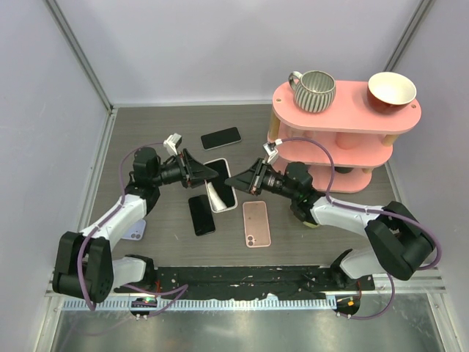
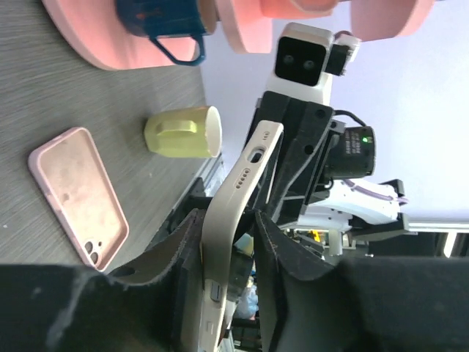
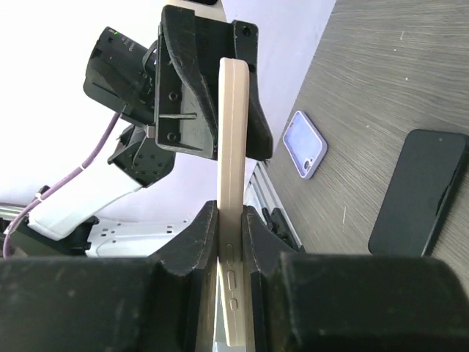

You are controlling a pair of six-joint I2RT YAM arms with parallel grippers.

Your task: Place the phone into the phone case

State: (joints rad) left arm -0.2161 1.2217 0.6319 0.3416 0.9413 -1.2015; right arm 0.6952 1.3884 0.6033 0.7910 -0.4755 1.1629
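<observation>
Right gripper (image 3: pixel 229 216): pinching one end of a cream phone case (image 3: pixel 233 147), fingers pressed on both faces.
Left gripper (image 2: pixel 227 220): closing on the same case from the opposite end, facing the right claw.
Cream phone case: held flat off the table, over its middle. A dark face shows within its rim from above; I cannot tell whether a phone sits inside.
Black phone (image 1: pixel 201 214): flat on the table, just nearside of the held case.
Second black phone (image 1: pixel 220 137): flat, toward the far edge.
Pink phone case (image 1: pixel 256 224): flat, just right of the black phone.
Lilac phone case (image 1: pixel 134 231): near the left edge.
Pink tiered shelf (image 1: pixel 352 110): far right corner, with a striped mug (image 1: pixel 314 90) and a bowl (image 1: pixel 391 92) on top.
</observation>
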